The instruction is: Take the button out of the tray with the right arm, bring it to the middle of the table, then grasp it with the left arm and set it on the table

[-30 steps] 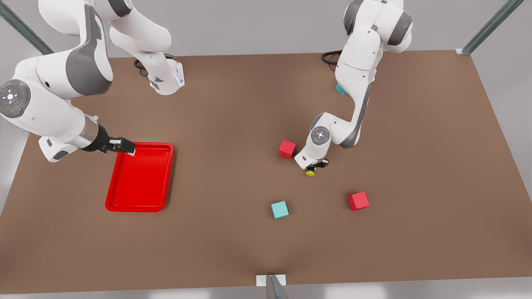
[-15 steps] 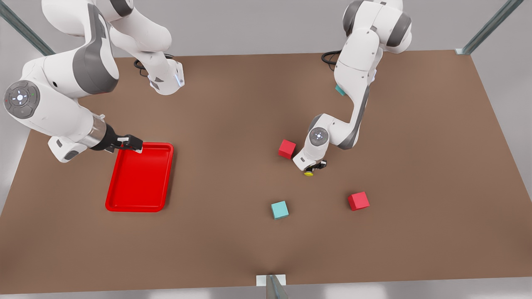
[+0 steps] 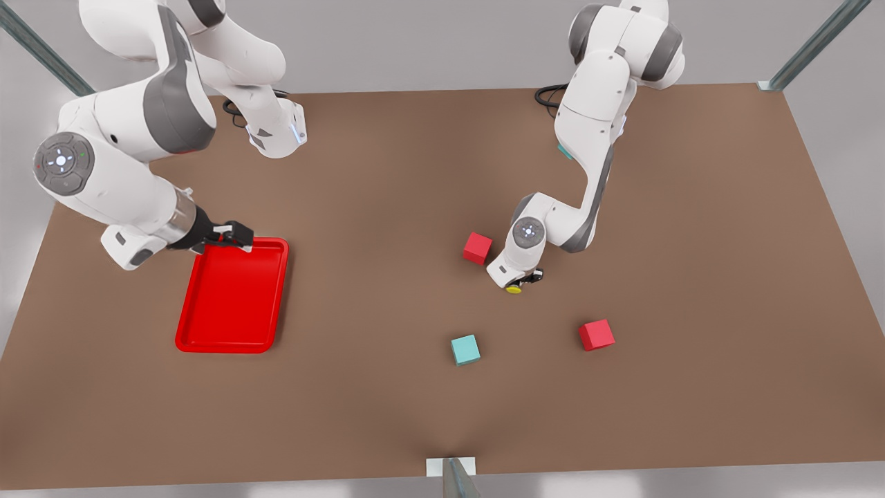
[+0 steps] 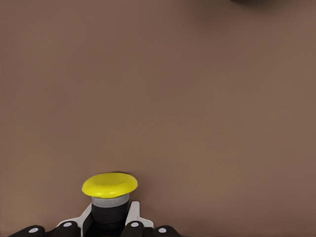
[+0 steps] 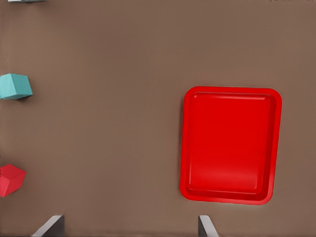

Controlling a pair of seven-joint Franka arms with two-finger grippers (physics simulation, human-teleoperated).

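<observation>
The left gripper (image 3: 524, 280), right of centre in the front view, has its jaws closed on the black body of the button (image 3: 514, 289), whose yellow cap (image 4: 109, 184) sits low over the bare tabletop (image 3: 387, 207) near a red cube (image 3: 477, 247). The right gripper (image 3: 235, 235) hangs over the upper edge of the red tray (image 3: 234, 296) at the front view's left, its jaws spread wide, holding nothing. A teal cube (image 3: 465, 349) and another red cube (image 3: 596, 335) lie lower right
</observation>
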